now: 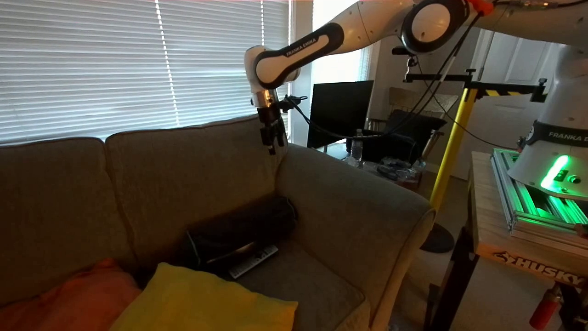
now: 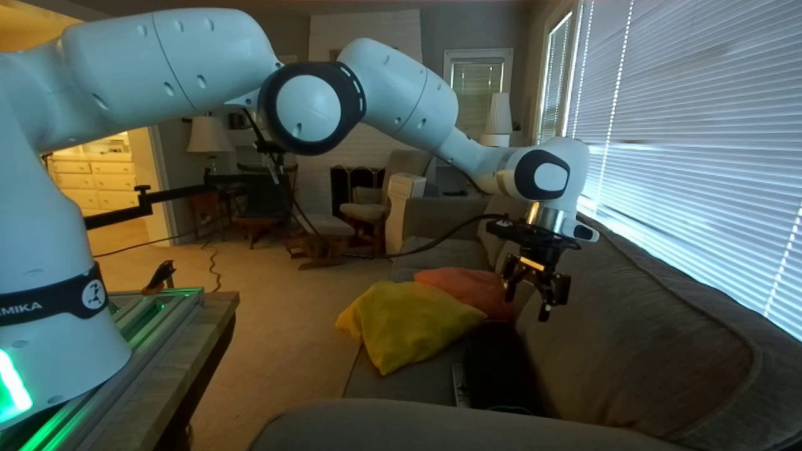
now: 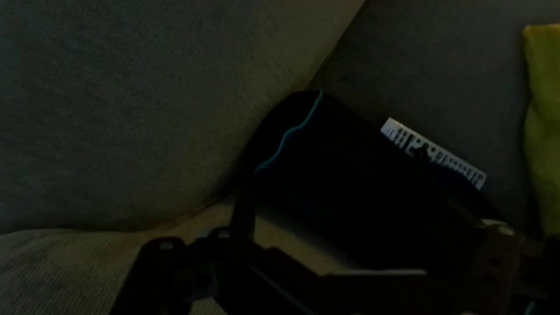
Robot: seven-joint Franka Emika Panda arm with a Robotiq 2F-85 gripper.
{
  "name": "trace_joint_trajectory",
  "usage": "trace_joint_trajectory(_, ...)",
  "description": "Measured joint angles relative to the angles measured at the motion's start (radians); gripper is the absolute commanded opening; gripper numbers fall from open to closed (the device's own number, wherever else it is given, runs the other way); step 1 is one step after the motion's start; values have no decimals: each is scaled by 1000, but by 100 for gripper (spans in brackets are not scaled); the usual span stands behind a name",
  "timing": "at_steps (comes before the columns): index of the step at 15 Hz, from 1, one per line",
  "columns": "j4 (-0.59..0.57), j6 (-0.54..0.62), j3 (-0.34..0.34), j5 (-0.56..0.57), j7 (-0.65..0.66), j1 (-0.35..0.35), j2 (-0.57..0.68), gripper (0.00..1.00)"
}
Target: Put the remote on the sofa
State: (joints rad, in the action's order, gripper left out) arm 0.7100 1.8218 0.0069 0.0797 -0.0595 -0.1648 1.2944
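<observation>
Brownish-grey fabric covers the sofa (image 1: 358,197), with a white robot arm (image 1: 317,48) stretched out over its backrest (image 1: 197,174). Below, a yellow cushion (image 1: 206,299) sits on the seat (image 1: 298,276) near a black bolster (image 1: 243,225) lying along the backrest's foot. The gripper (image 2: 527,303) hangs well above the bolster, its fingers (image 2: 557,289) spread apart, nothing visible between them. Smallest of all, the pale-faced remote (image 3: 434,153) lies on the seat just beside the bolster; whether the two touch cannot be told. With the remote apparently on the sofa already, the step in hand is probably withdrawal. Done well, it would call for a straight lift, jaws apart, clear of the backrest before any turn; a low sideways sweep could roll the bolster onto the remote. Any regrasp would need the fingers to straddle its narrow width, one tip slipping in on the bolster side.
</observation>
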Motion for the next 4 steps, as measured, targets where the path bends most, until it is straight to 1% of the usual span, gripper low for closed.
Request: trace_joint_trajectory(4,100,170,3,-1,80,-2,-56,100)
